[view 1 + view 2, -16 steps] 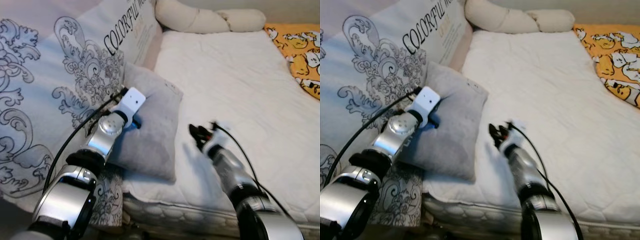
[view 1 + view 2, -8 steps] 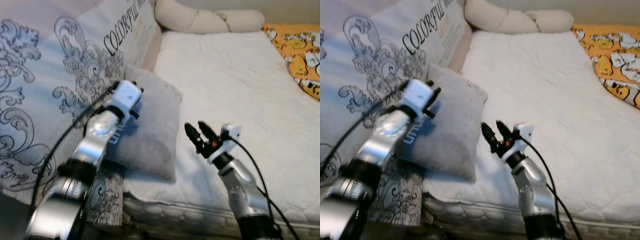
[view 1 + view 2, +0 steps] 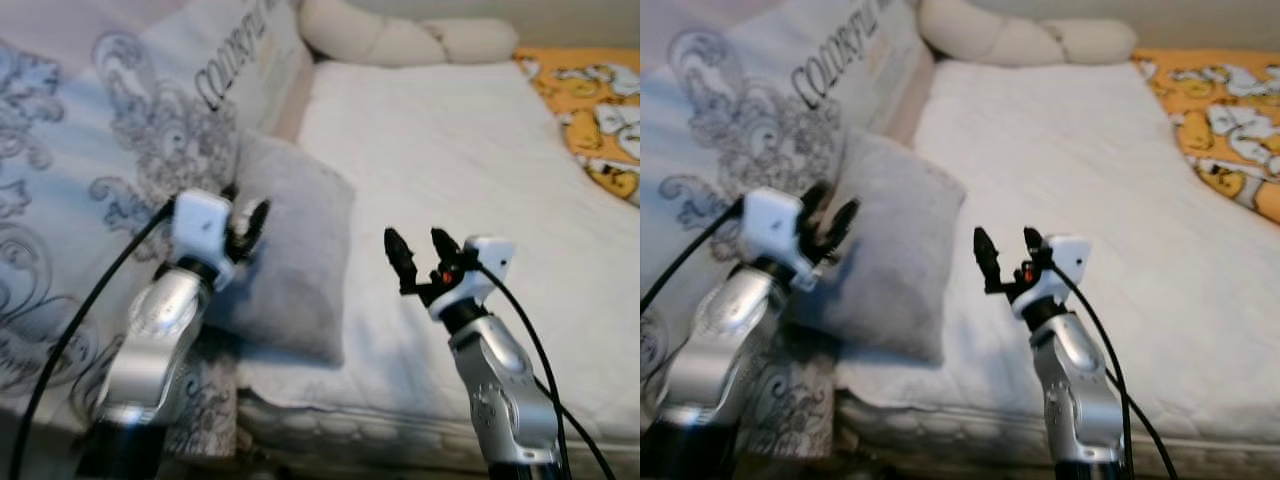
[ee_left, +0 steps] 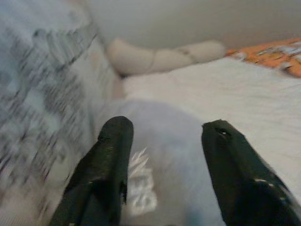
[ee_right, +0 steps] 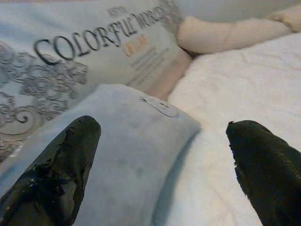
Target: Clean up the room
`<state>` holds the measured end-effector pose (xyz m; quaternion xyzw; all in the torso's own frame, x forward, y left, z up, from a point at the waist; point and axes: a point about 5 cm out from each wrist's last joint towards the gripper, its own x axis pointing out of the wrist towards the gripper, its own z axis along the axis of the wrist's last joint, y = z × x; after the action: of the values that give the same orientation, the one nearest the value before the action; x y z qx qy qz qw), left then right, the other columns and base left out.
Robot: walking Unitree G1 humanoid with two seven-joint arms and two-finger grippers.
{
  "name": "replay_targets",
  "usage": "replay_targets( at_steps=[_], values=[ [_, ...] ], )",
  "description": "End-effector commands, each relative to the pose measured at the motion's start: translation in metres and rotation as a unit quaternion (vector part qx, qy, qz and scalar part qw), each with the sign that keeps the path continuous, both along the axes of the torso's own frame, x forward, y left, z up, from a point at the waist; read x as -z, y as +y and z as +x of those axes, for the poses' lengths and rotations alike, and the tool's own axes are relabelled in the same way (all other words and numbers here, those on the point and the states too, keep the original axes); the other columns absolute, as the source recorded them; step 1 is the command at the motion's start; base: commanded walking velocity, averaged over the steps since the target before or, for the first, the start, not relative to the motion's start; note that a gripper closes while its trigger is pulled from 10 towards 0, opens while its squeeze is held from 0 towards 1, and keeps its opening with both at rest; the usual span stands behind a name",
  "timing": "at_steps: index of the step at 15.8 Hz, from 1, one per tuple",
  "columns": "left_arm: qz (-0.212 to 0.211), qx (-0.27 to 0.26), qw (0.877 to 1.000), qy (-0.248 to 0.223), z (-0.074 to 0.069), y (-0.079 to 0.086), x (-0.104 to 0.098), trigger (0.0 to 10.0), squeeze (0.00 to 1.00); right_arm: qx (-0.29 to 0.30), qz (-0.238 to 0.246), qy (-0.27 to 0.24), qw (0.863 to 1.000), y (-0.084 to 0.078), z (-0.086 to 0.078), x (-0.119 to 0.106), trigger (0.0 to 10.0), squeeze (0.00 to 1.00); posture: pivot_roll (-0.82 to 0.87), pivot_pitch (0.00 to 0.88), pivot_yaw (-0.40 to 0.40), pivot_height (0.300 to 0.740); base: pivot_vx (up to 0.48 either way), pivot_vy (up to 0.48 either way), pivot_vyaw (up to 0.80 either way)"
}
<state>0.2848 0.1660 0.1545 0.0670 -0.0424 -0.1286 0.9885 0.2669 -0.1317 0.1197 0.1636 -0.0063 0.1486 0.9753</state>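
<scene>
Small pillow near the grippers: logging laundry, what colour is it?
Plain grey pillow, clearest in the right eye view.

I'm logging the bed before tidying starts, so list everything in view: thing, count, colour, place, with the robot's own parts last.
grey pillow: one, grey, near-left corner of the mattress, leaning on the patterned cushion.
patterned cushion: one, pale with grey scrollwork and black lettering, along the bed's left side.
bolster: one, cream, knotted, at the far end of the mattress.
mattress: one, white quilted, centre.
blanket: one, orange with a cartoon print, far right.
left tool: one, black fingers apart, over the grey pillow's left part.
right tool: one, black fingers apart, above the mattress, right of the grey pillow.
</scene>
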Motion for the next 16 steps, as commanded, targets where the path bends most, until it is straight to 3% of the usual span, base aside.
replay_targets(
  at_steps=[1,4,7,10,16],
  values=[
    [-0.004,-0.020,1.000,0.002,-0.003,0.005,-0.004,10.0,0.88,0.010,-0.012,0.004,1.000,0.000,-0.003,-0.003,10.0,0.00,0.01,0.000,0.010,0.740,0.000,-0.480,0.00],
    [-0.009,-0.085,0.995,0.045,-0.024,0.026,0.011,10.0,0.88,0.016,-0.064,0.035,0.997,-0.003,-0.011,0.004,10.0,0.00,0.01,0.000,0.007,0.740,0.000,-0.480,0.00],
    [-0.006,-0.092,0.994,0.062,-0.031,0.026,0.015,10.0,0.88,0.029,-0.079,0.042,0.996,-0.006,-0.012,0.005,10.0,0.00,0.02,0.000,-0.001,0.740,0.000,-0.480,0.00],
    [-0.006,-0.109,0.991,0.083,-0.038,0.027,0.021,10.0,0.88,0.058,-0.135,0.054,0.988,-0.011,-0.010,0.009,10.0,0.00,0.02,0.000,-0.005,0.740,0.000,-0.480,0.00],
    [-0.013,-0.117,0.988,0.101,-0.038,0.027,0.026,10.0,0.88,0.055,-0.139,0.053,0.987,-0.017,-0.009,0.009,10.0,0.00,0.00,0.000,0.000,0.740,0.000,-0.480,0.00]
  ],
)
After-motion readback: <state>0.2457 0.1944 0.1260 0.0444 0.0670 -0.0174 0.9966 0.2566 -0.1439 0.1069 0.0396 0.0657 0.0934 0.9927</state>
